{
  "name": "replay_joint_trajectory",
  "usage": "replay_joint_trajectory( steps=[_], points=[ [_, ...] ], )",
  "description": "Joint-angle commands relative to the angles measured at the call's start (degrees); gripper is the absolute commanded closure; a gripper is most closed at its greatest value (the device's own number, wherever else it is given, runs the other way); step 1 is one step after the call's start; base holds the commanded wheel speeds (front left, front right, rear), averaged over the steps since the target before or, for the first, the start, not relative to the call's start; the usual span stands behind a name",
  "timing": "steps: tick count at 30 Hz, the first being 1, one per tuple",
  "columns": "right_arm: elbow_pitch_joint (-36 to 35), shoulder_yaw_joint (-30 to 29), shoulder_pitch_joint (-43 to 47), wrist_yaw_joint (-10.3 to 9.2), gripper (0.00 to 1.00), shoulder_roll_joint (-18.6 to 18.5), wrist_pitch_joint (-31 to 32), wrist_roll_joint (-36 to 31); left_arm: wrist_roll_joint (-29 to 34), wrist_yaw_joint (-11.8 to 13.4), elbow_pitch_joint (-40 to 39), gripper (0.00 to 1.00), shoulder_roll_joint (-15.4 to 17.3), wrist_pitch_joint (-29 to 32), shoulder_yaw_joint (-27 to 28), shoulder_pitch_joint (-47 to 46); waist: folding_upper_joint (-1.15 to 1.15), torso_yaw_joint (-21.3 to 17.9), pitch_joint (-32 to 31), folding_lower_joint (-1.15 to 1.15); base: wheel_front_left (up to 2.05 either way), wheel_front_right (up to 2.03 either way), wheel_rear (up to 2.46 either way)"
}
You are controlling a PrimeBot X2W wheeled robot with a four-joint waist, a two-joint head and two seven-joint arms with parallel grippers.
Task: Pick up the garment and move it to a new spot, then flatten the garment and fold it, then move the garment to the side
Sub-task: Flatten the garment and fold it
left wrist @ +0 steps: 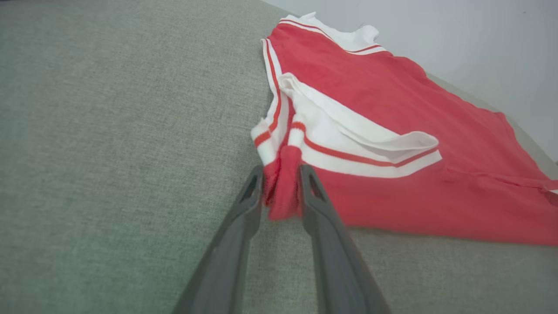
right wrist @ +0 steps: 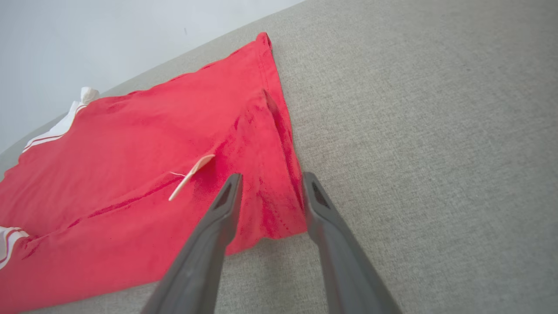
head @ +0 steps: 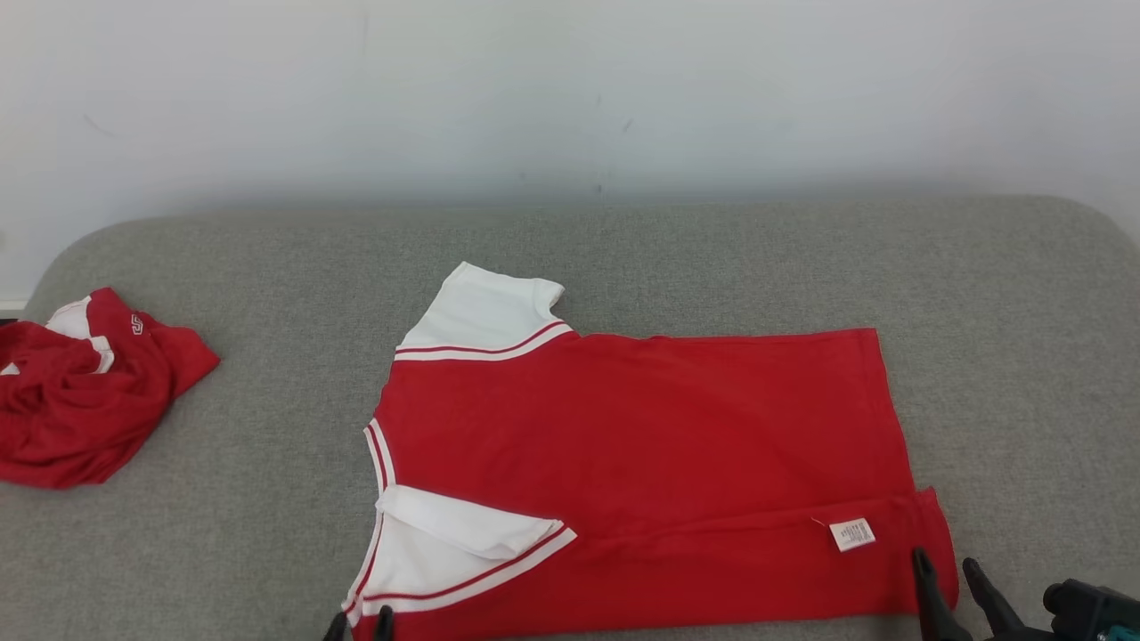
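The garment (head: pixel 641 427) is a red shirt with white, red-striped sleeves, lying flat on the grey cushion with its collar end to the left. Its near sleeve (head: pixel 463 543) and near side are folded over the body. My left gripper (head: pixel 361 621) is at the near shoulder corner, and in the left wrist view the gripper (left wrist: pixel 281 170) is partly open around a bunched ridge of the garment (left wrist: pixel 392 100). My right gripper (head: pixel 948 565) stands open over the near hem corner. In the right wrist view the gripper (right wrist: pixel 270 176) straddles that corner of the garment (right wrist: pixel 152 144), beside a white label (right wrist: pixel 192 176).
A second red and white garment (head: pixel 80 392) lies crumpled at the far left of the grey cushion (head: pixel 623 240). A white wall (head: pixel 570 89) rises behind the cushion. Bare grey cloth lies to the right of the hem and behind the shirt.
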Motion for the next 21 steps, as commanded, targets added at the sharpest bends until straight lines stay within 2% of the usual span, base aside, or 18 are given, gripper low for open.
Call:
replay_joint_trajectory(
  steps=[1, 8, 10, 16, 21],
  points=[
    [-1.4, -0.5, 0.3, -0.14, 0.00, 0.7, -0.3, -1.3, 1.6, 0.4, -1.0, 0.00, 0.5, -0.3, 0.3, -0.1, 0.01, -0.2, -0.4, 0.01, 0.00, 0.00, 0.00],
    [-7.7, -0.8, -0.8, -0.14, 0.00, 1.7, -4.1, -5.6, 6.1, 2.2, -8.9, 0.00, 0.2, -0.3, 6.8, 0.1, 0.01, -0.6, -2.0, 0.01, 0.00, 0.00, 0.00],
    [-9.2, -0.3, -1.2, -0.14, 0.00, 1.8, -5.9, -6.6, 9.4, 3.0, -11.4, 0.00, 1.0, -0.4, 8.7, 0.3, 0.01, -0.8, -2.2, 0.01, 0.00, 0.00, 0.00],
    [-12.2, 1.4, -2.1, -0.14, 0.00, 2.4, -11.9, -8.9, 15.0, 4.2, -16.6, 0.00, 0.7, -0.4, 12.8, 2.0, 0.01, -1.6, -3.0, 0.01, 0.00, 0.00, 0.00],
    [-13.0, 2.5, -2.0, -0.14, 0.00, 2.2, -14.1, -10.5, 17.9, 3.3, -19.7, 0.00, 1.7, -0.4, 14.6, 3.0, 0.01, -1.9, -3.4, 0.01, 0.00, 0.00, 0.00]
  ],
)
